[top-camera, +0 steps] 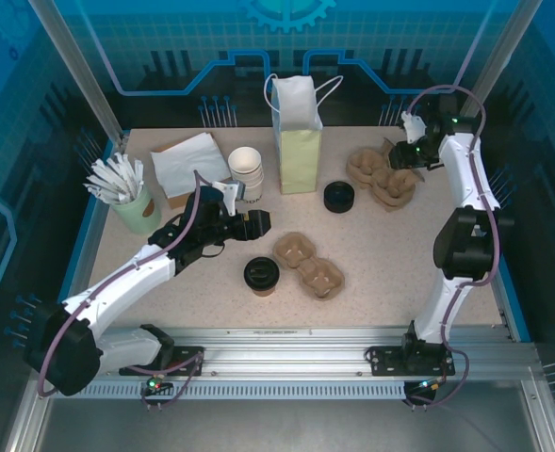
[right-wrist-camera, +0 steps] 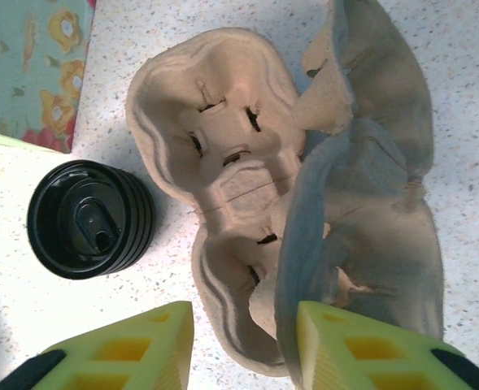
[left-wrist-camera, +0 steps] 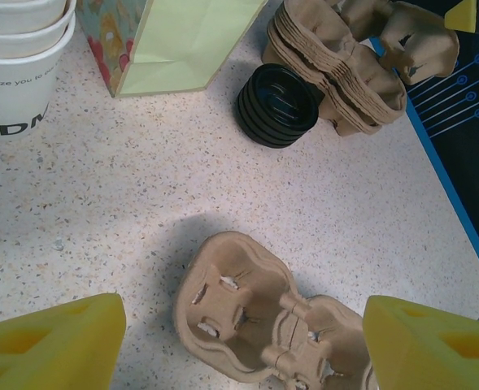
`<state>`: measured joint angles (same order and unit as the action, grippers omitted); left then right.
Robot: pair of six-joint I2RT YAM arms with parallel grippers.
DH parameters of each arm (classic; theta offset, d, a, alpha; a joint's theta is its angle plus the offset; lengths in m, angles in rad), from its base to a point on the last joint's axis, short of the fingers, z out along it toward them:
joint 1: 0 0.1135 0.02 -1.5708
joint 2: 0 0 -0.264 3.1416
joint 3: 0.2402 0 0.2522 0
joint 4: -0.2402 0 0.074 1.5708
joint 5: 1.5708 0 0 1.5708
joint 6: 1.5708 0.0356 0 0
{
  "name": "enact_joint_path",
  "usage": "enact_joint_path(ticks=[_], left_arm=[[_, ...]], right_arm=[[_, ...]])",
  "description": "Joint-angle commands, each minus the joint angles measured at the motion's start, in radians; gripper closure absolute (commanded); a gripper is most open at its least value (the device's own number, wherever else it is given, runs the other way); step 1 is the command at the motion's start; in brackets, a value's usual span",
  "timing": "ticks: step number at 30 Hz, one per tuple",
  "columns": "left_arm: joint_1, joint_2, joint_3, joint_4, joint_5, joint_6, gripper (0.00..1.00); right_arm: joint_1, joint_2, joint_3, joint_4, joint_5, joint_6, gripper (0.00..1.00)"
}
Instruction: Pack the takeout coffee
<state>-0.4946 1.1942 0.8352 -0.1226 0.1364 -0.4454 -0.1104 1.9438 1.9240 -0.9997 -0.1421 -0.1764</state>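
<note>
Seeing takeout coffee (top-camera: 261,275) upright on the tabletop (top-camera: 399,254), black lid on, front centre, just beside the left end of a loose two-cup pulp carrier (top-camera: 308,264); reading left gripper (top-camera: 256,224) as wide apart, nothing held between the fingers (left-wrist-camera: 56,345); hovering above the table just behind coffee and loose carrier, with that carrier lying lower down between the fingers in the wrist view; reading right gripper (right-wrist-camera: 245,341) as partway apart, far right, over the stack of pulp carriers (top-camera: 381,176); noting tilted edge of the top carrier (right-wrist-camera: 361,203) standing in the gap, against one finger, clear of the other, so no squeeze visible; logging stack of black lids (top-camera: 339,197) between carrier stack and pale green paper bag (top-camera: 296,132); bag upright, open at top, floral side panel; stack of white paper cups (top-camera: 245,173) just left of bag; napkins (top-camera: 190,162) further left; green cup of white sticks (top-camera: 126,193) at far left.
</note>
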Motion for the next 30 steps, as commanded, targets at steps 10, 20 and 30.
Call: enact_joint_path(ticks=[10, 20, 30], left_arm=[[-0.004, -0.007, 0.016, 0.004, 0.009, 0.004, 0.22], [-0.004, -0.005, 0.018, 0.001, 0.004, 0.003, 0.22], [-0.003, -0.032, 0.042, -0.032, -0.056, 0.037, 0.21]], right_arm=[[0.012, 0.038, -0.019, -0.002, 0.073, 0.037, 0.6], [0.065, -0.13, -0.096, 0.135, -0.029, 0.053, 0.56], [0.333, -0.248, -0.163, 0.448, -0.045, 0.164, 0.37]])
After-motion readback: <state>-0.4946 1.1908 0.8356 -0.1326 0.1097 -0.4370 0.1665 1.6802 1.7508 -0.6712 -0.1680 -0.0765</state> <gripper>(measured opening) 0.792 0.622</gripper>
